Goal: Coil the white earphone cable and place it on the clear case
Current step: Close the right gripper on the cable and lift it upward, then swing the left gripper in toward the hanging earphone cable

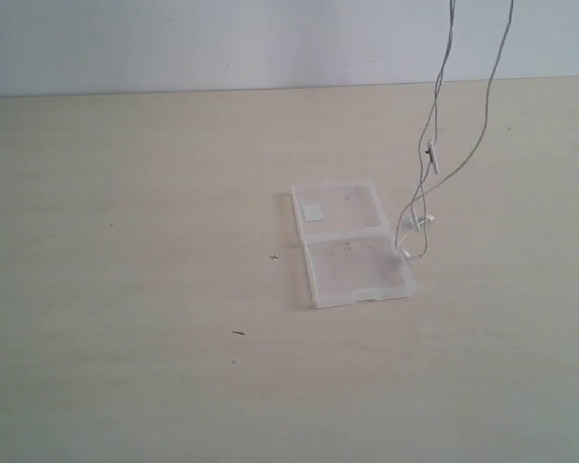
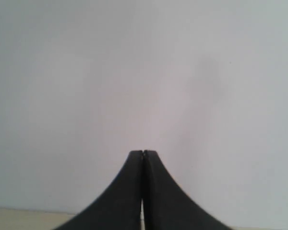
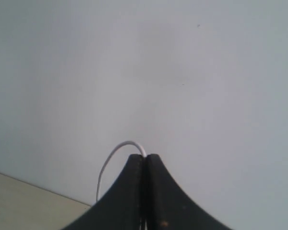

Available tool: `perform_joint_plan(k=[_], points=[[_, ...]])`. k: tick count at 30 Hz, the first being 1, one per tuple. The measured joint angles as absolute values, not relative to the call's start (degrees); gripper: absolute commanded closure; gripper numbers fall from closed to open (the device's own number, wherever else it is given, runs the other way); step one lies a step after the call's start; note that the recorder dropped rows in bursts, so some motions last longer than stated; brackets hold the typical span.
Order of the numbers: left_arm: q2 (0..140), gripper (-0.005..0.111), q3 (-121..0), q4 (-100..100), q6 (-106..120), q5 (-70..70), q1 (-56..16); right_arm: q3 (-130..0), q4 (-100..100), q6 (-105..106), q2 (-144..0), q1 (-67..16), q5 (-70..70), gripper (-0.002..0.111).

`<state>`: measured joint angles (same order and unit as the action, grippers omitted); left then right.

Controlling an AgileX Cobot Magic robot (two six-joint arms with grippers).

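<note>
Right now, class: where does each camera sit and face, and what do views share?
Exterior: above the table, looking down on the clear case and hanging white earphone cable; no robot parts.
Left wrist: raised, facing the wall; shut left gripper.
Right wrist: facing the wall; right gripper shut on the cable.
Shared: the cable, exterior and right wrist.

Pale wood-grain table meets plain white wall; soft even light.
</note>
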<state>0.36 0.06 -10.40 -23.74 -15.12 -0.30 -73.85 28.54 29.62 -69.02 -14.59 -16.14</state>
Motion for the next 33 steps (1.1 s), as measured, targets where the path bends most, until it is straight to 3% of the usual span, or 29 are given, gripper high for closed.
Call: perform_joint_plan(k=[15,22,33], points=[[0.5,0.107,0.1,-10.8,-32.8,-17.8,-0.3,-73.7,28.5,30.0,-72.6,-14.6,-10.9,0.108],[7.8,0.107,0.1,-19.0,-40.6,-25.1,-0.3,-69.1,28.5,30.0,-73.0,-14.7,-5.3,0.108],[25.6,0.107,0.1,-22.5,-41.5,-38.1,-0.3,-59.0,28.4,30.0,-73.0,-25.4,10.0,0.108]])
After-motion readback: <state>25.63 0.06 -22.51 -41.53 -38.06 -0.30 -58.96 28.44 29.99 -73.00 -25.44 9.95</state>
